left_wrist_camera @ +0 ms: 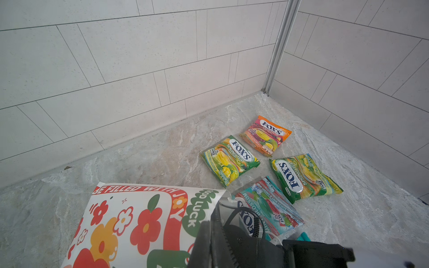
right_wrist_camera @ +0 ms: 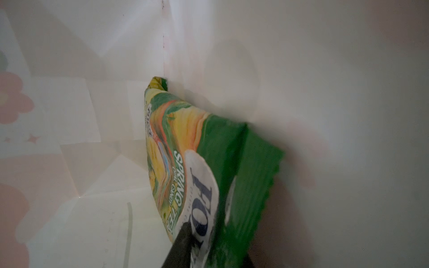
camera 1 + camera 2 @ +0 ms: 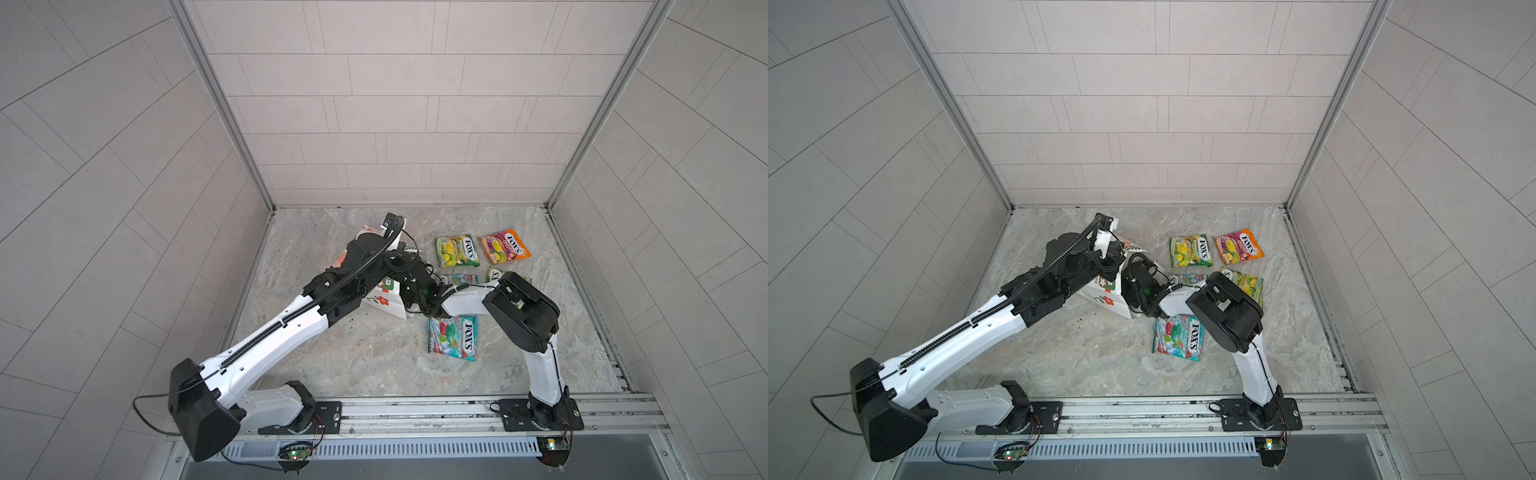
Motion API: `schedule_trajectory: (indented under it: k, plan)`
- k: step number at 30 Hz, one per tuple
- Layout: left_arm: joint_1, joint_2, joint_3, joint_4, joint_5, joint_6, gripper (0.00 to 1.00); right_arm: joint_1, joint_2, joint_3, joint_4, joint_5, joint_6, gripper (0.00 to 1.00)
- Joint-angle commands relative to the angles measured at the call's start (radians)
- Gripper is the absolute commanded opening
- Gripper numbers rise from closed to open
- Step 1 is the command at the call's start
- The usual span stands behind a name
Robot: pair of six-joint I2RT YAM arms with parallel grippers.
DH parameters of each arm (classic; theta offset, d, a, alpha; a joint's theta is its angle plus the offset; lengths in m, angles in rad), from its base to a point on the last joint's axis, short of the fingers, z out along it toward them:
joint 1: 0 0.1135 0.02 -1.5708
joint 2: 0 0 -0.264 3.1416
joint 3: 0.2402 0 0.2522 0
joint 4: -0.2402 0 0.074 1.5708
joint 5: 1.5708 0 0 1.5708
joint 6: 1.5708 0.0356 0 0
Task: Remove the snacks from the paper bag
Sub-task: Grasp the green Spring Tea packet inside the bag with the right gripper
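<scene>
deep inside the paper bag, at nine o'clock from five snacks laid out, a green-yellow packet was pinched by the right gripper, jaws closed on its edge; that glossy edge could be lost if dragged along the bag wall.

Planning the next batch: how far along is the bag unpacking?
Done: five glossy FOX'S candy packets lie on the marble table: one orange-pink, two green-yellow, two teal. In hand: the right tool grips a third green-yellow packet inside the white flowered paper bag. Left: drawing it out.
</scene>
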Motion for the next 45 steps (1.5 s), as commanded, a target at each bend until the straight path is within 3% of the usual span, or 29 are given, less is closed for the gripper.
schedule_trajectory:
  k: [1, 4, 18, 30, 45]
  plan:
    - [-0.005, -0.034, -0.007, 0.033, -0.033, 0.009, 0.0, 0.005, -0.028, 0.017, -0.01, 0.019, -0.012, 0.11]
    - [-0.006, -0.032, -0.002, 0.02, -0.086, 0.012, 0.0, 0.005, -0.069, 0.017, -0.053, 0.011, -0.082, 0.0]
    - [-0.006, -0.027, -0.001, 0.004, -0.239, 0.028, 0.0, 0.005, -0.227, 0.008, -0.257, -0.078, -0.314, 0.0]
    - [-0.007, -0.021, -0.003, 0.001, -0.27, 0.041, 0.0, 0.002, -0.418, -0.029, -0.45, -0.038, -0.518, 0.0]
    - [-0.006, -0.023, -0.003, 0.0, -0.254, 0.049, 0.0, -0.039, -0.613, -0.089, -0.538, 0.079, -0.638, 0.0]
